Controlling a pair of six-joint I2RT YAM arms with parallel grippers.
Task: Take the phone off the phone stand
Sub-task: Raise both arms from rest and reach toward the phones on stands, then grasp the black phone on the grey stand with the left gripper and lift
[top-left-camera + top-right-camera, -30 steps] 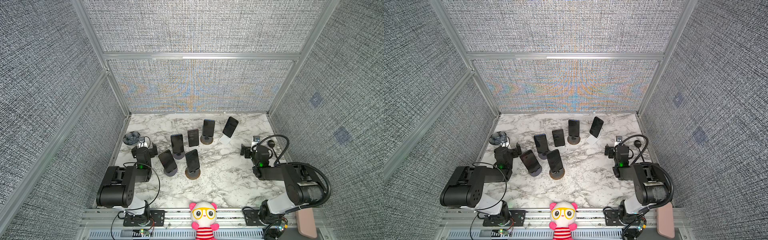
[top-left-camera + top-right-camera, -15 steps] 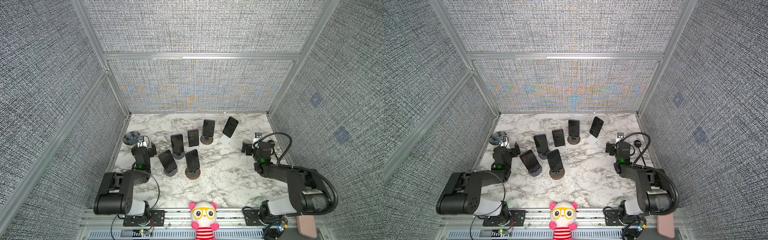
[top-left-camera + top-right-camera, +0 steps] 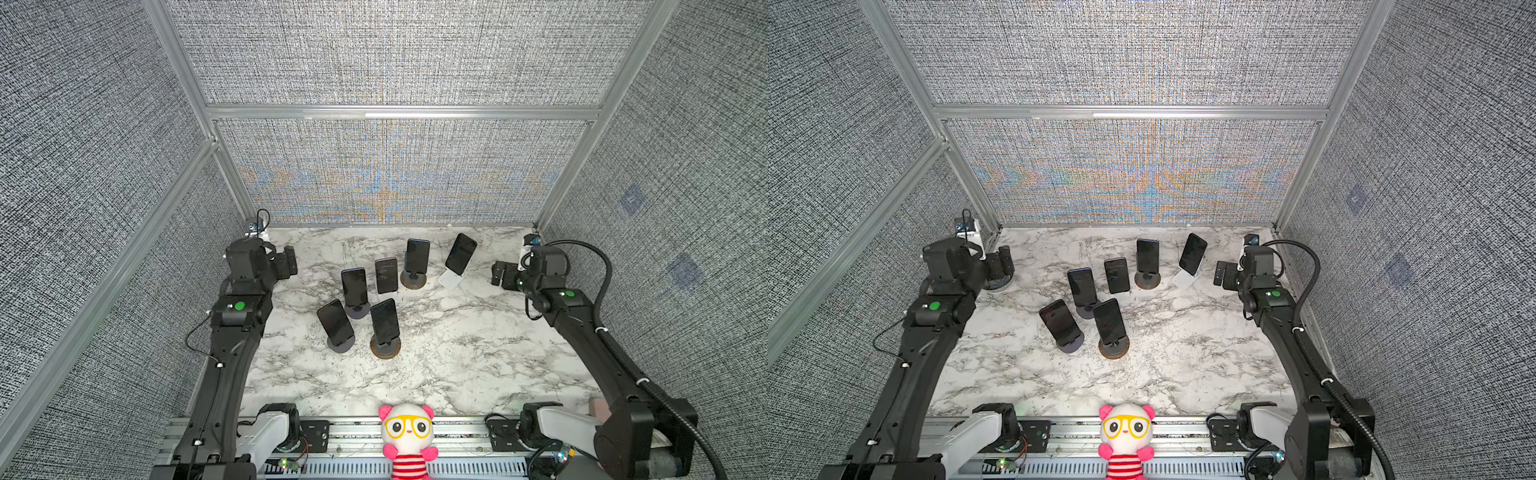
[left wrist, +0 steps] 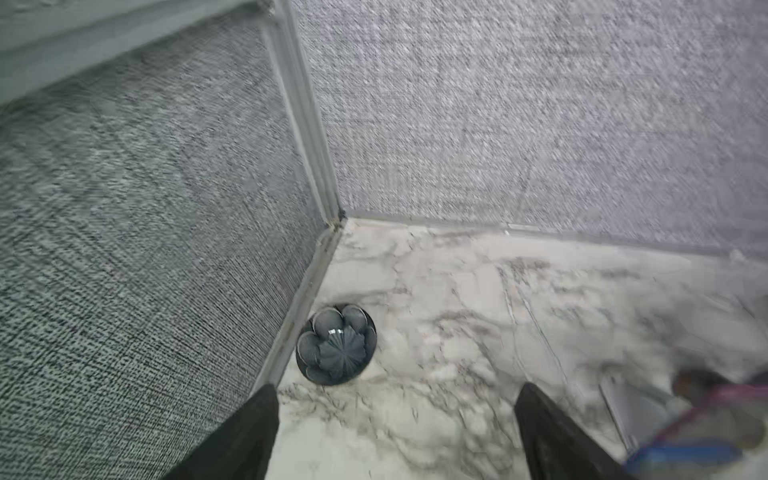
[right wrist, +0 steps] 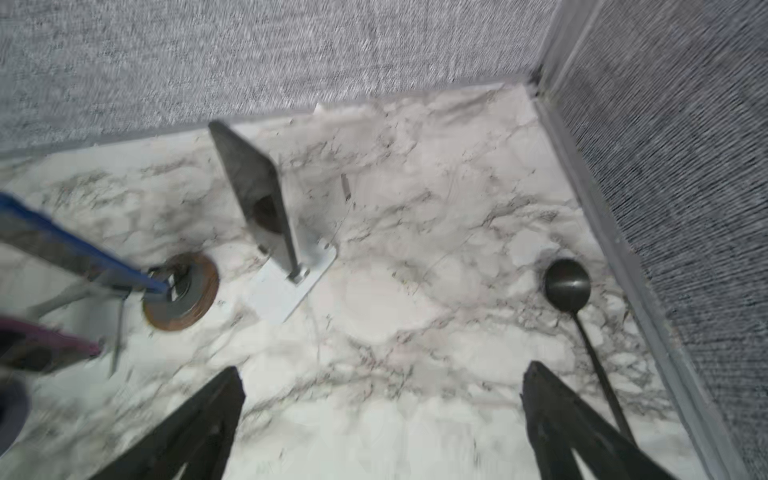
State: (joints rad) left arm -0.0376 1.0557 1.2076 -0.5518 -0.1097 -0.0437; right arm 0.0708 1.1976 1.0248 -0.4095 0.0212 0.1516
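Bench note, remote station. Six dark phones stand clustered at centre frame in both top views, each seated on its own stand on the marble table (image 3: 457, 353).

- Back row: the tilted phone (image 3: 461, 253) leans on the white stand (image 3: 450, 279) at the cluster's upper right. Just left of it, the blue-edged phone (image 3: 417, 257) sits on a brown round base (image 3: 413, 281).
- Middle: two phones side by side, the bare phone (image 3: 386, 275) and the grey-base phone (image 3: 354, 286).
- Front: the near phone (image 3: 385, 321) on a brown disc (image 3: 385, 348), with the left-front phone (image 3: 335, 322) close beside it.

Right claw (image 3: 500, 274): at the right edge of the frame, level with the back row, near the white stand but apart from it. In the right wrist view the right claw (image 5: 384, 370) is spread wide, with only marble between the fingers (image 5: 224, 399). It holds and touches nothing. The tilted phone (image 5: 253, 187) stands ahead of it. A dark round puck (image 5: 567, 284) with a thin cord lies by the wall.

Left claw (image 3: 286, 262): at left mid-frame near the back corner, well apart from the phones. The left wrist view shows the left claw (image 4: 397, 390) also spread wide and holding nothing. A dark flower-patterned disc (image 4: 336, 345) sits ahead of it against the wall.

A plush toy (image 3: 406, 432) sits at bottom centre.
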